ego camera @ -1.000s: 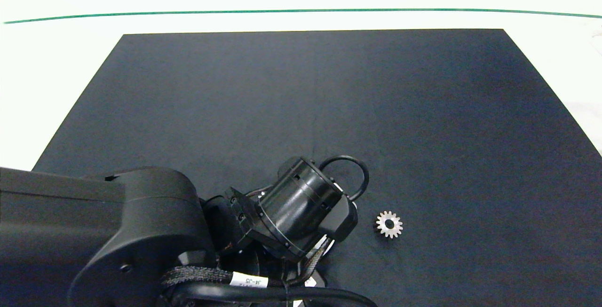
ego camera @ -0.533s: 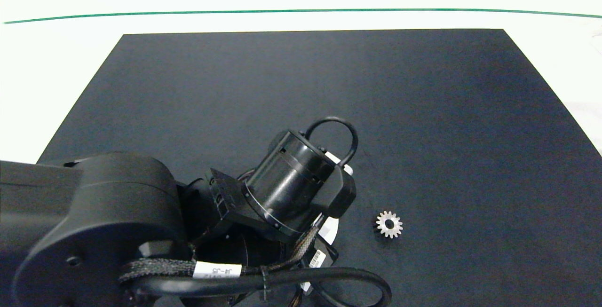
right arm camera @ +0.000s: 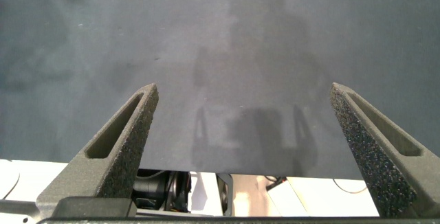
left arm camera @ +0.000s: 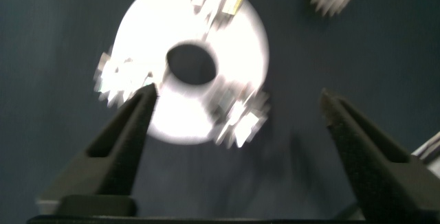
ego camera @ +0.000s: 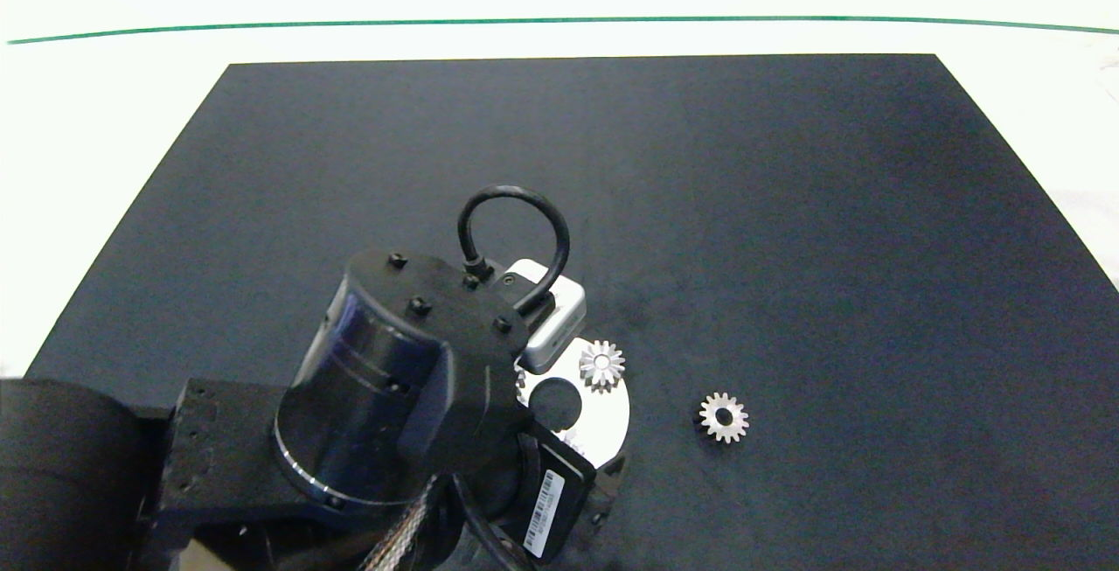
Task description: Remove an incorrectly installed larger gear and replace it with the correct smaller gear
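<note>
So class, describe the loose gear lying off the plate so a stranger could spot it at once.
Start at the black mat, then find the shiny round plate near its front edge. Just right of the plate, apart from it, lies a silver gear flat on the mat. Unlike the gears on the plate, it sits alone.

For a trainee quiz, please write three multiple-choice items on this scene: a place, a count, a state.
1. Where lies the smaller gear? A on the plate; B on the mat; C in a gripper.
2. Arms in the head view? A one; B two; C none.
3. The left gripper is: A shut on a gear; B shut, empty; C open.
A: it rests on the plate, with the other gears. A: only the left arm shows. C: its fingers stand wide apart.
</note>
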`<control>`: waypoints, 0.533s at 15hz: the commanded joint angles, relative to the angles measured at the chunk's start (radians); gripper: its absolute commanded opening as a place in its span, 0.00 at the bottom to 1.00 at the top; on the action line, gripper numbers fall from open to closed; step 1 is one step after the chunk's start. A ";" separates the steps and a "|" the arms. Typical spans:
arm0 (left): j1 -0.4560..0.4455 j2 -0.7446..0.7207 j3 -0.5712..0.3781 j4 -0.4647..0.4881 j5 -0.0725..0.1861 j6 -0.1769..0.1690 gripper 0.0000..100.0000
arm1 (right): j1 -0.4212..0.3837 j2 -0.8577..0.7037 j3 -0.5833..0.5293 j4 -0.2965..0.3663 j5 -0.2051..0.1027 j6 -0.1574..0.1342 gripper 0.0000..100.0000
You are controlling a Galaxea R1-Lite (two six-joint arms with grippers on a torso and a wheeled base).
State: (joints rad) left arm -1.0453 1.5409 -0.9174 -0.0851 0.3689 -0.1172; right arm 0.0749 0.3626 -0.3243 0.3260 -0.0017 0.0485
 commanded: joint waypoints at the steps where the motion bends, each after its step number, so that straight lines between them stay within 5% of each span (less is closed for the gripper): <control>1: -0.047 0.022 0.103 -0.091 0.001 0.021 1.00 | 0.005 -0.005 0.011 0.002 0.000 0.001 1.00; 8: -0.056 0.139 0.134 -0.203 0.001 0.005 1.00 | 0.028 -0.008 0.017 0.002 -0.001 0.001 1.00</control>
State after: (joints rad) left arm -1.1109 1.6491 -0.7885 -0.2862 0.3670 -0.1119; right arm 0.1019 0.3549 -0.3068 0.3262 -0.0023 0.0485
